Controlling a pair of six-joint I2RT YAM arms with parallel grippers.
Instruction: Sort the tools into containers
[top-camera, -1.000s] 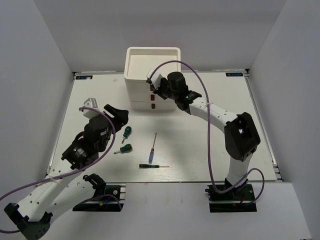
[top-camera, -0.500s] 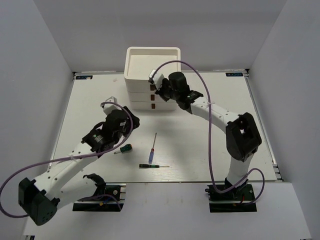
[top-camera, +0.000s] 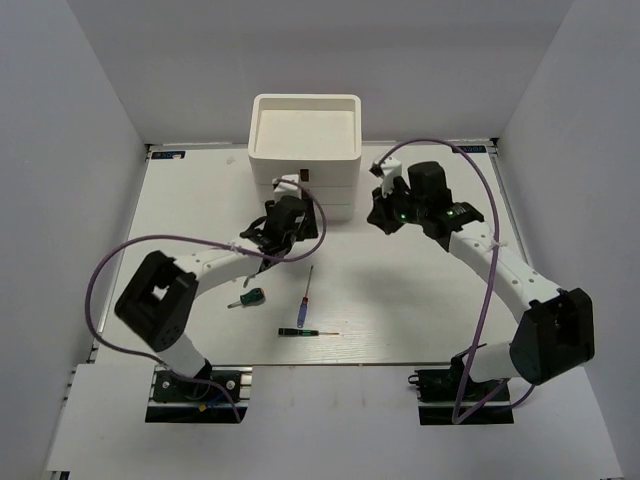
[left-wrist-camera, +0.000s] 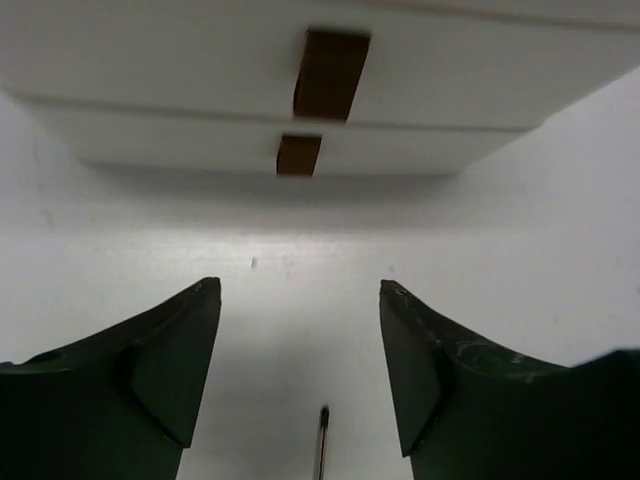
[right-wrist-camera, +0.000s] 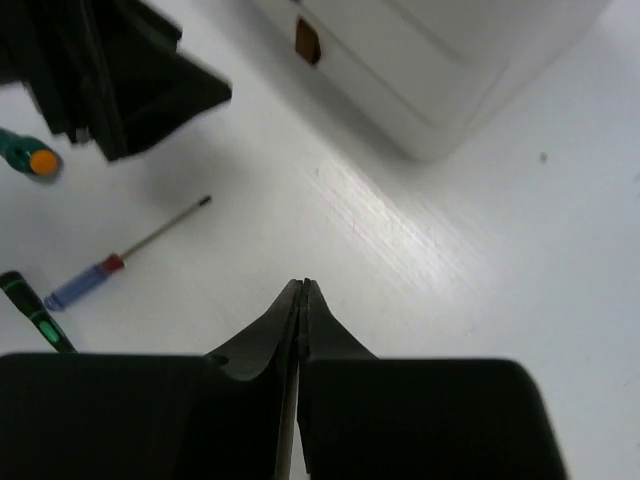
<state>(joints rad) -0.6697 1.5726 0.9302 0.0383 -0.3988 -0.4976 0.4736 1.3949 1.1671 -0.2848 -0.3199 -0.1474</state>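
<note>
Right now neither arm holds anything. The left gripper (left-wrist-camera: 300, 290) gapes wide, nose to the organizer (top-camera: 330, 187) and facing its two brown tabs (left-wrist-camera: 331, 73); the right gripper (right-wrist-camera: 303, 285) is pinched together on nothing, off to the organizer's right. The tools lie loose on the table in front: a stubby green screwdriver (top-camera: 248, 297), the red-blue one (top-camera: 306, 293) and, nearest the bases, the thin precision driver (top-camera: 300, 331). I can't spot any pliers. These look light and stiff, nothing to break, but the slim ones lie low and would likely roll, so I'd pinch them across the handle, not the shaft; the stubby one's fat handle is the easy grab. The drawers look like light plastic, and the small tab is the only purchase, so the whole stack might slide if tugged. Half a second ago the right gripper was at the drawer fronts and the left hung over the green screwdrivers; now they have traded, right backed away, left up at the tabs. A second ago two green ones showed from above; one is now out of sight there.
</note>
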